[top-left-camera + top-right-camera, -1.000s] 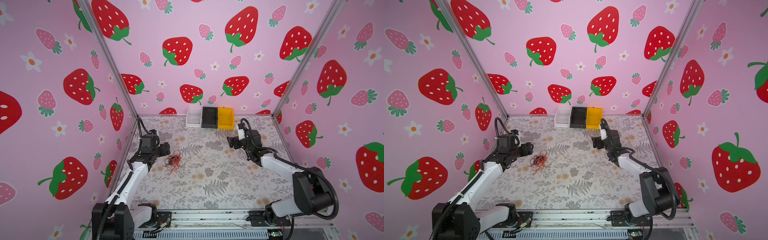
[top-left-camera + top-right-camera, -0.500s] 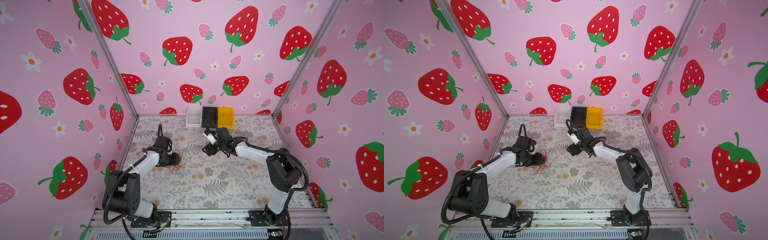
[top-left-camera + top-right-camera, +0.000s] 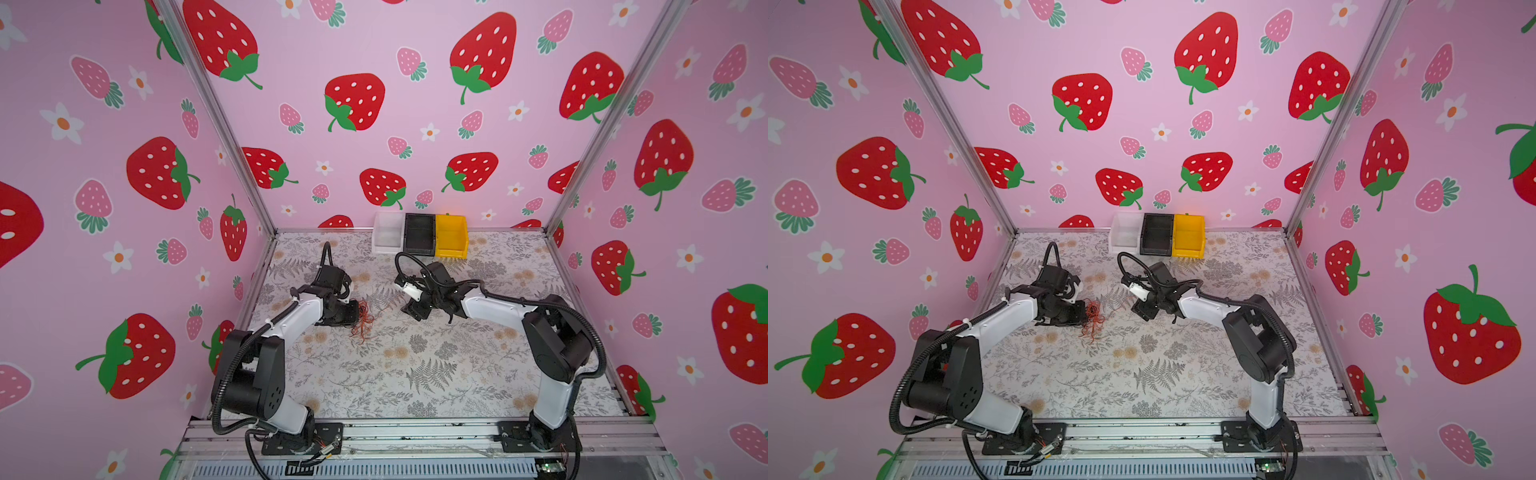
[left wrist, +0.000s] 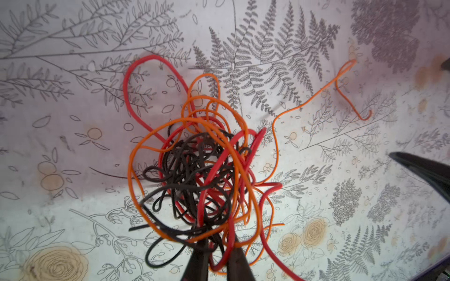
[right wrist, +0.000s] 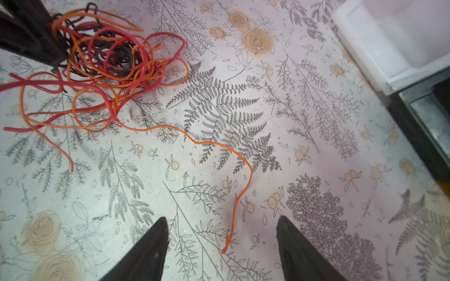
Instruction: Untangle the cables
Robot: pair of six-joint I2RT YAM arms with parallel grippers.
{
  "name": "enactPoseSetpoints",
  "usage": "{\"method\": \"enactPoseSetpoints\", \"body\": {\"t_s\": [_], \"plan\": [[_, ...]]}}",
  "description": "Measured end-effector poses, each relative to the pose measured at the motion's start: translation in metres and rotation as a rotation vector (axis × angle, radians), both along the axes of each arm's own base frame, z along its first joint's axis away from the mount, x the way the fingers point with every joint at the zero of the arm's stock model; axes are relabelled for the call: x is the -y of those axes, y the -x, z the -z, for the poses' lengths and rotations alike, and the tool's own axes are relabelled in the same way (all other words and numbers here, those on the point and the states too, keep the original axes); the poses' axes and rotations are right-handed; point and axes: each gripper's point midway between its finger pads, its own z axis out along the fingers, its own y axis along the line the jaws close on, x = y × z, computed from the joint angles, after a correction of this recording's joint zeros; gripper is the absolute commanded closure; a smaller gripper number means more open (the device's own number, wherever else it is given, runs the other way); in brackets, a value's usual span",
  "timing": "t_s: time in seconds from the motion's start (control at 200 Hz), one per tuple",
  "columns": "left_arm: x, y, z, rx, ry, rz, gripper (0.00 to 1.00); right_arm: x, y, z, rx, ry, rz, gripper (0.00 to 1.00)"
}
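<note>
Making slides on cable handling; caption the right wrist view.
Open right gripper frames the loose end of an orange cable trailing from the tangle, which the left gripper pinches.

Left arm [image 3: 291,322] and right arm [image 3: 498,309] both reach low over the surface [image 3: 415,374], wrists turned toward each other. Left tool [image 4: 217,245]: fingers almost together, pinching strands of the cables [image 4: 202,170]. Right tool [image 5: 222,219]: fingers spread wide, pointing downward.

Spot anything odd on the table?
One orange wire trails out of the tangle alone, its loose end lying between the open jaws of the right claw. Nothing spilled or damaged.
</note>
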Motion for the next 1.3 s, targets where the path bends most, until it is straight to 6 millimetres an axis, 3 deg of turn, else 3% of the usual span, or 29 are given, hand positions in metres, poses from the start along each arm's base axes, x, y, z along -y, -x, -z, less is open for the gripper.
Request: {"method": "enactPoseSetpoints", "body": {"t_s": [0.105,0.41,0.66,0.805,0.865,0.96,1.181,1.301], "plan": [[0.002,-0.001,-0.005,0.012,0.005,0.023,0.91,-0.006,-0.006,0.001,0.089,0.021,-0.078,0.35],[0.009,0.008,-0.018,0.037,0.017,0.115,1.00,-0.022,-0.020,0.035,0.227,0.097,-0.256,0.30],[0.022,0.014,-0.033,0.081,0.064,0.198,1.00,-0.035,-0.039,0.018,0.355,0.044,-0.294,0.33],[0.027,0.016,-0.036,0.089,0.082,0.228,1.00,-0.043,-0.045,0.021,0.385,0.029,-0.320,0.47],[0.029,0.016,-0.037,0.092,0.088,0.238,1.00,-0.042,-0.046,0.024,0.383,0.028,-0.317,0.58],[0.031,0.017,-0.041,0.104,0.103,0.247,1.00,-0.041,-0.046,0.025,0.390,0.014,-0.309,0.64],[0.038,0.015,-0.067,0.192,0.150,0.275,1.00,-0.042,-0.047,0.022,0.393,-0.040,-0.290,0.77],[0.043,0.015,-0.080,0.235,0.183,0.292,1.00,-0.043,-0.049,0.018,0.387,-0.089,-0.268,0.92]]}}
